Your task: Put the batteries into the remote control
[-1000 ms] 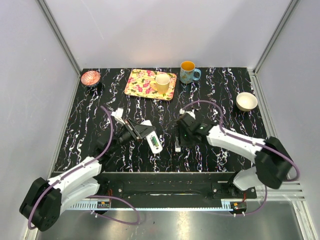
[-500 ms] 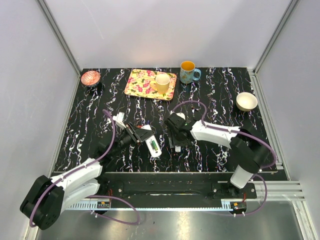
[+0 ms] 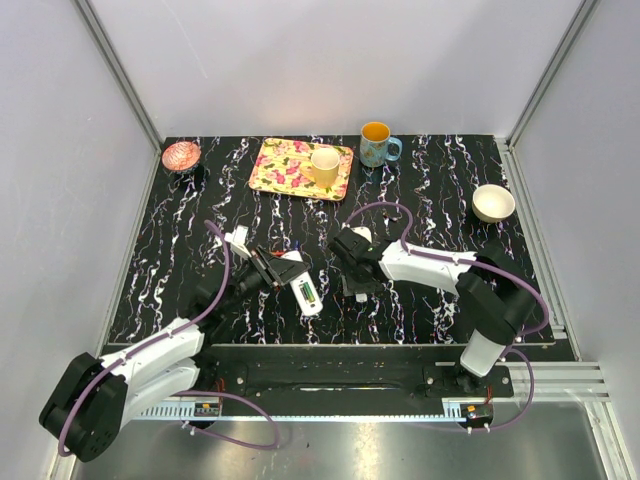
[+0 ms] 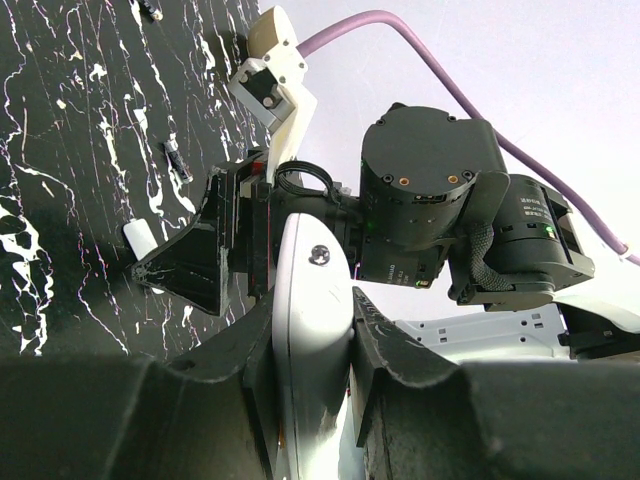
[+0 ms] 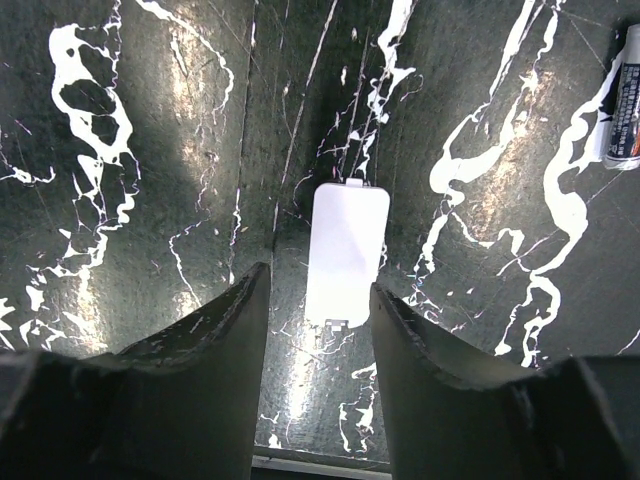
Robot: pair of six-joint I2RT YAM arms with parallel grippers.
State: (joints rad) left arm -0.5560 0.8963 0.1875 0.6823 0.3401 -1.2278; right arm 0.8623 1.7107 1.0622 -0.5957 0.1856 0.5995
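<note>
**Q:** Where is the remote control?

**A:** The white remote control (image 3: 306, 288) is just left of the middle of the black marbled surface (image 3: 430, 180). Its recess faces up and shows green. The left end effector (image 4: 310, 318) is clamped on the remote's 11 o'clock end, with one finger on each long side.

**Q:** And the other arm?

**A:** Just beside the remote, at its 3 o'clock, the right end effector (image 5: 320, 288) points down with its fingers apart. They stand on either side of a small white battery cover (image 5: 347, 250) that lies flat.

**Q:** Any batteries in view?

**A:** A labelled battery (image 5: 628, 100) lies at the right wrist view's 2 o'clock edge. A dark battery (image 4: 178, 160) lies loose in the left wrist view.

**Q:** What else is there?

**A:** At 12 o'clock, a floral tray (image 3: 280, 170) carries a yellow cup (image 3: 324, 165). A blue mug (image 3: 377, 146) is at 1 o'clock, a white bowl (image 3: 493, 203) at 2 and a pink dish (image 3: 181, 155) at 10.
</note>
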